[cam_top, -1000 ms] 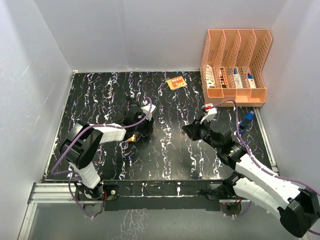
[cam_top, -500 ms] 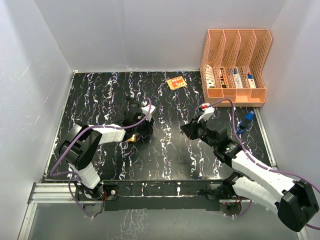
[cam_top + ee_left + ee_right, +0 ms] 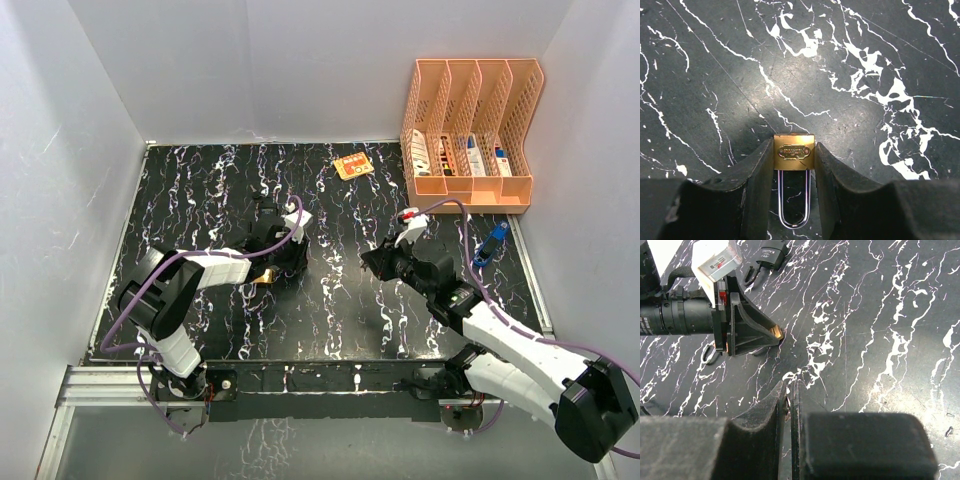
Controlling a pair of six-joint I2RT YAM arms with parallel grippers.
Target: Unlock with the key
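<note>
My left gripper is shut on a small brass padlock and holds its body between the fingertips, low over the black marbled table; the steel shackle points back between the fingers. In the top view this gripper is left of centre with the padlock at its tip. My right gripper is shut on a thin metal key, which shows only as a sliver between the fingers. In the top view the right gripper faces the left one, a short way to its right. The right wrist view shows the left gripper and the padlock's brass face ahead.
An orange file rack with several items stands at the back right. An orange card lies near the back edge. A blue object lies by the right edge. A black plug-like object lies beyond the left gripper.
My right gripper has hardly moved, still holding the key. The left gripper and padlock have hardly moved.
</note>
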